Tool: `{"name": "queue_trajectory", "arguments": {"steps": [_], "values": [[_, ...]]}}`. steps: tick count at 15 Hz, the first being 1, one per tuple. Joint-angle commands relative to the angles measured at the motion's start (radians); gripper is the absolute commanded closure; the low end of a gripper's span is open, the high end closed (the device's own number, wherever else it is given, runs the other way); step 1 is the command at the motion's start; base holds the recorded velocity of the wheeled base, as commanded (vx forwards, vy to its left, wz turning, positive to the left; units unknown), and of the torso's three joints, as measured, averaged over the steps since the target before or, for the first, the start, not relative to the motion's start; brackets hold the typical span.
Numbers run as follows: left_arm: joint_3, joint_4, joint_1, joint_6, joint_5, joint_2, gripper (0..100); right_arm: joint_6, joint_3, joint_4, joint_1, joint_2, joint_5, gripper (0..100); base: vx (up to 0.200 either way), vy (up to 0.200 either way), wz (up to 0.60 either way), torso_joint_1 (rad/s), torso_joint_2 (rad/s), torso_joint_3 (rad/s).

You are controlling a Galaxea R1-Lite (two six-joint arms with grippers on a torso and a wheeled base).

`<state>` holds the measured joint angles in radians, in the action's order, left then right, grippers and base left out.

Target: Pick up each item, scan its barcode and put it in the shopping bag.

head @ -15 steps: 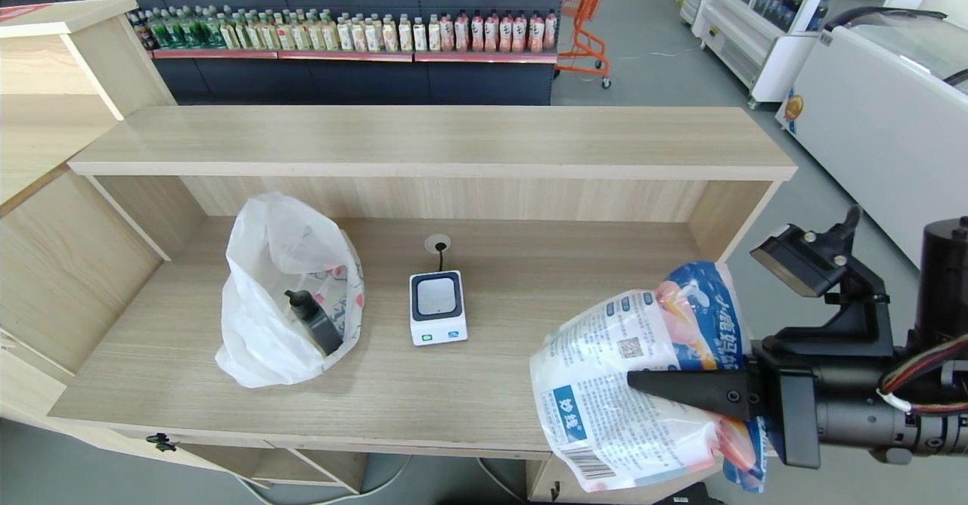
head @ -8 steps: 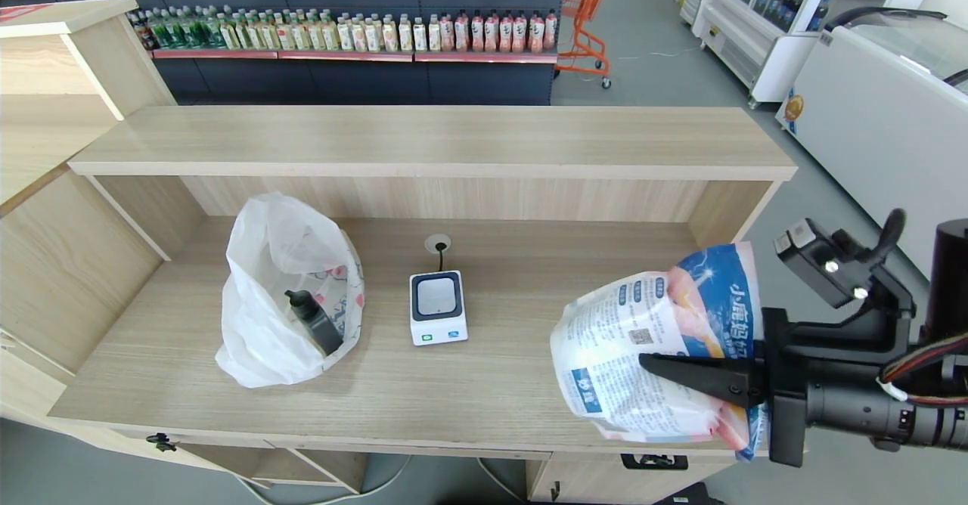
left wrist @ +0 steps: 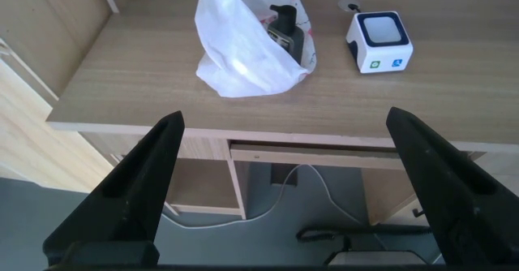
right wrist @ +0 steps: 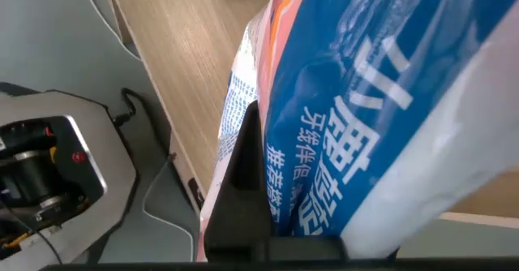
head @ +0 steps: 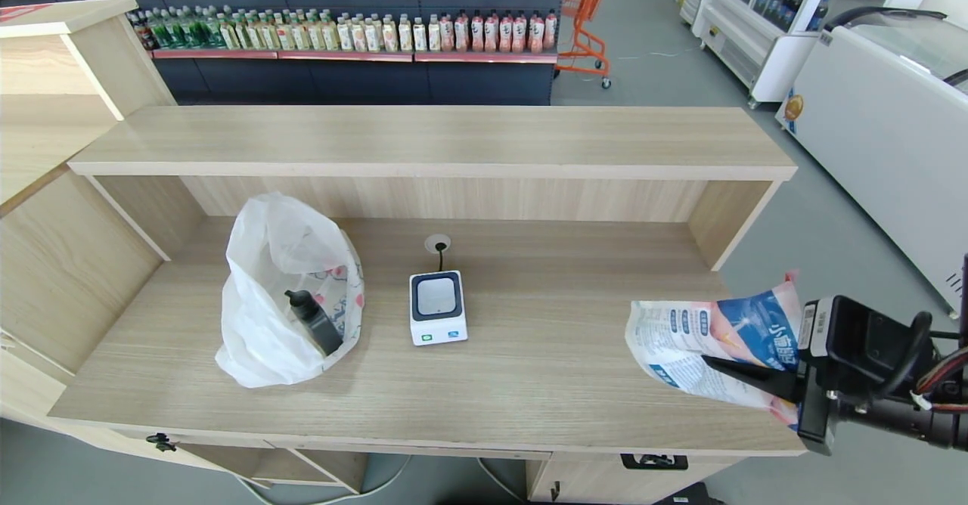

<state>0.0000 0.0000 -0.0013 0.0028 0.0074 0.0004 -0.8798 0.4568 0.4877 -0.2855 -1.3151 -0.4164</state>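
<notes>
**Packet gripped at the right end of the bench, scan not yet done**

The left end effector (left wrist: pixel 280 186) hangs with its jaws spread wide and nothing between them, high in front of the bench (head: pixel 529 354) and facing its near edge. On the left of the bench the white shopping bag (head: pixel 261 316) lies slumped, with a black bottle (head: pixel 314 325) already inside. The small white scanner (head: pixel 437 307) sits mid-bench, window up. At the far right, the right end effector (head: pixel 718 365) is clamped on a blue and white packet (head: pixel 715 335), which overhangs the bench's right near corner. Whether the packet touches the wood I cannot tell.

Risks, as I judge them:
- The bag's mouth is soft and half collapsed. A broad packet pushed in low could catch the rim and drag or tip the bag, or jam against the bottle.
- The scanner is light and loose on the bench, so a packet carried across too low could knock it.
- I can make out no barcode on the packet's upturned face. If the wrong side is turned to the window, the scan will fail.
- The packet is limp and held by one end, so it may sag or slide out of the grip.

Behind the scanner its cable drops through a round hole (head: pixel 438 243). The raised shelf (head: pixel 431 138) along the back of the bench limits how high and how far back the arm can go. Nothing lies on the bench between packet and scanner.
</notes>
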Motion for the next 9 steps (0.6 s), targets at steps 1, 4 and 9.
{"name": "queue_trajectory", "arguments": {"steps": [1, 4, 9], "values": [[0.000, 0.000, 0.000, 0.000, 0.000, 0.000, 0, -0.027, 0.003, 0.009, 0.011, -0.027, -0.004, 100, 0.000, 0.000, 0.00, 0.000, 0.00, 0.000], [0.000, 0.000, 0.001, 0.000, 0.000, 0.000, 0, -0.018, -0.009, 0.009, 0.014, -0.019, -0.051, 100, 0.000, 0.000, 0.00, 0.000, 0.00, 0.000], [0.000, 0.000, 0.000, 0.000, 0.000, 0.000, 0, 0.038, -0.009, 0.009, 0.060, 0.008, -0.104, 100, 0.000, 0.120, 0.00, 0.002, 0.00, 0.001]]}}
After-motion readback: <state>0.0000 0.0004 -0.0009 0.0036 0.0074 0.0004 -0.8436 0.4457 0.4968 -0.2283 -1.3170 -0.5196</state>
